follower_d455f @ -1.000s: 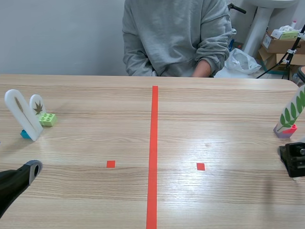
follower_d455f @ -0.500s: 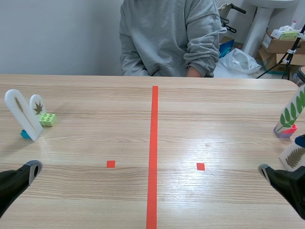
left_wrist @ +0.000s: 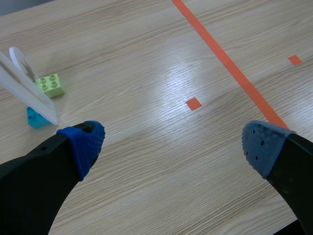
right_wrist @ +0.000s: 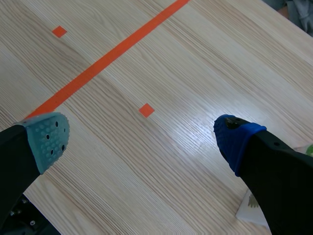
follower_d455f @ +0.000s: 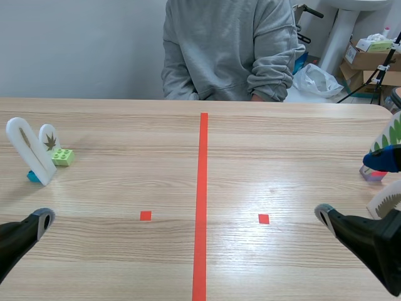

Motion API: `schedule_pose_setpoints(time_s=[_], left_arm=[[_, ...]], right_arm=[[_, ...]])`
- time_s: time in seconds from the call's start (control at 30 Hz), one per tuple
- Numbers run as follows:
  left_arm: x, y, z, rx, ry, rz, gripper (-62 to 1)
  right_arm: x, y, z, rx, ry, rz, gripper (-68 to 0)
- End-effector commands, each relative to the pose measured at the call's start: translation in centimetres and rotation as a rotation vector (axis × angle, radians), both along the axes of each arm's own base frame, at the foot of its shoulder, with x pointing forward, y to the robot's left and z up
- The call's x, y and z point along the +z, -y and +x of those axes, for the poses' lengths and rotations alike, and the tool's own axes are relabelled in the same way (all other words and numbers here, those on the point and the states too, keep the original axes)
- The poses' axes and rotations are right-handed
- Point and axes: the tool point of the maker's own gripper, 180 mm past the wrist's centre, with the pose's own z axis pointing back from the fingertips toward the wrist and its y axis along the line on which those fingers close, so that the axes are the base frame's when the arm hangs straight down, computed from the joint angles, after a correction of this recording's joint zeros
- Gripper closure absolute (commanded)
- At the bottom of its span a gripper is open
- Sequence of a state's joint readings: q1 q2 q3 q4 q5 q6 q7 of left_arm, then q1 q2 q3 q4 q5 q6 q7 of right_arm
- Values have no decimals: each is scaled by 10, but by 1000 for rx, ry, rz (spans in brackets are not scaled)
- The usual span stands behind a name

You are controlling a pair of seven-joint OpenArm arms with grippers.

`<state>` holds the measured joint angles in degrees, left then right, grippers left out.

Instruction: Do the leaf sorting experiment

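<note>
At the table's left stand a tall white leaf card (follower_d455f: 26, 147) on a blue base (left_wrist: 35, 118) and a small round card with a brown leaf (follower_d455f: 49, 138) on a green brick (follower_d455f: 62, 157). My left gripper (left_wrist: 172, 143) is open near the front edge, the cards ahead of its left finger. At the far right a green-leaf card (follower_d455f: 393, 130) on a pink base (follower_d455f: 373, 175) is partly hidden by my right gripper (follower_d455f: 354, 187). That gripper is open and holds nothing. A small white leaf card (right_wrist: 250, 206) stands just beside its blue-padded finger (right_wrist: 234, 137).
A person in a grey sweatshirt (follower_d455f: 225, 50) sits across the table. An orange-red tape line (follower_d455f: 202, 200) runs down the middle, with a small square mark (follower_d455f: 145, 216) on one side and another (follower_d455f: 264, 219) on the other. The table's right edge is close to the right-hand cards.
My right gripper has come in from the right edge toward the middle, its fingers now spread wide. The small white leaf card has come into view beside it. The left arm has not moved.
</note>
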<state>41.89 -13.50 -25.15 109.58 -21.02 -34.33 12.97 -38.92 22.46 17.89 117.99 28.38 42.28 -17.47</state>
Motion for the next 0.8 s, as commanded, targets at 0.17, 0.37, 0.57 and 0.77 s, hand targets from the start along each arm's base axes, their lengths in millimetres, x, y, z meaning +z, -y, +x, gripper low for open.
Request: schedule_pose_setpoints(time_s=[0.17,0.37,0.57,0.77], left_arm=[[7,2,3,2,33,-23,-600],[7,2,3,2,32,-23,-600],[7,2,3,2,32,-23,-600],[7,2,3,2,32,-23,-600]], right_arm=[[-4,-14,-2,-5,-16,76,-608],[-5,-19,-4,9,-23,87,-608],[-5,-19,-2,9,-19,86,-608],[-5,-19,-3,9,-19,79,-608]])
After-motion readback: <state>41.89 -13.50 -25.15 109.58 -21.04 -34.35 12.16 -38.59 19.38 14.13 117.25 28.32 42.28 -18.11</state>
